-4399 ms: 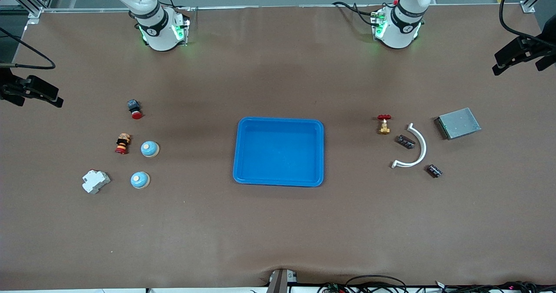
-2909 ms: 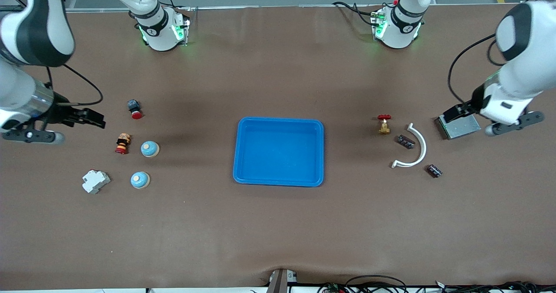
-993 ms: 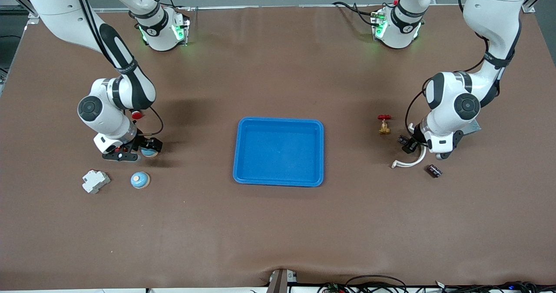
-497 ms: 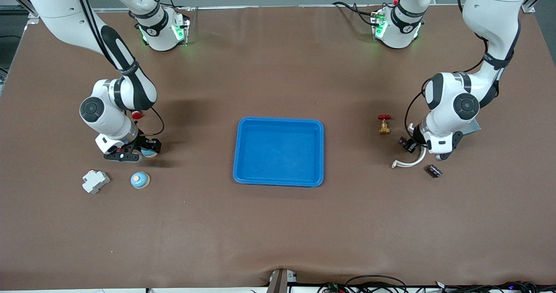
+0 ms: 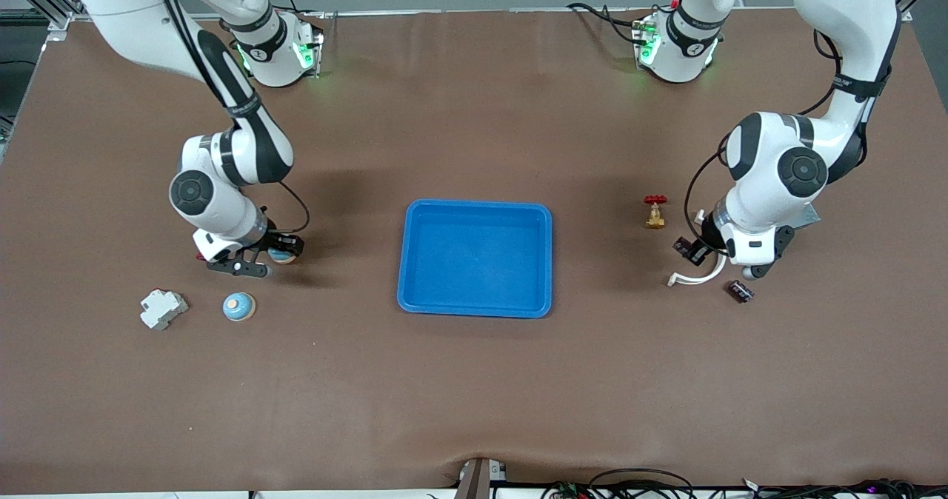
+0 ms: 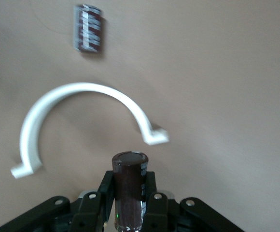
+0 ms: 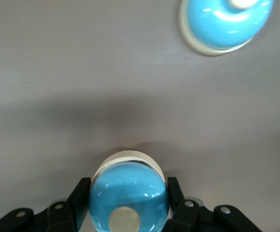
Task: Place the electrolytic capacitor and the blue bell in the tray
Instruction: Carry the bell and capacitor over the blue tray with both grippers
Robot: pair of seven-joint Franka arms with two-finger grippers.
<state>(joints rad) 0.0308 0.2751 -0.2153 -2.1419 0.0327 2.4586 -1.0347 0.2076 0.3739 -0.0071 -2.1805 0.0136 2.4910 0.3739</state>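
Left gripper [image 6: 128,203] clamped on a capacitor [image 6: 129,186], a dark brown cylinder with a flat top, lifted just over a white curved bracket [image 6: 77,116]; gripped at the sides, probably so it rides upright to the tray. Second capacitor [image 6: 88,28] lying flat on the table close by. Toward the left arm's end too, a small brass valve with red handle [image 5: 655,212].

Right gripper [image 7: 126,205] closed around a blue bell [image 7: 128,193], glossy dome with a cream button and pale rim, low over the table at the right arm's end. Another blue bell [image 5: 239,306] sitting untouched nearby, nearer the front camera, beside a white plastic block [image 5: 163,309].

Blue tray [image 5: 548,262] in the middle between both arms, nothing in it, apparently awaiting both parts.
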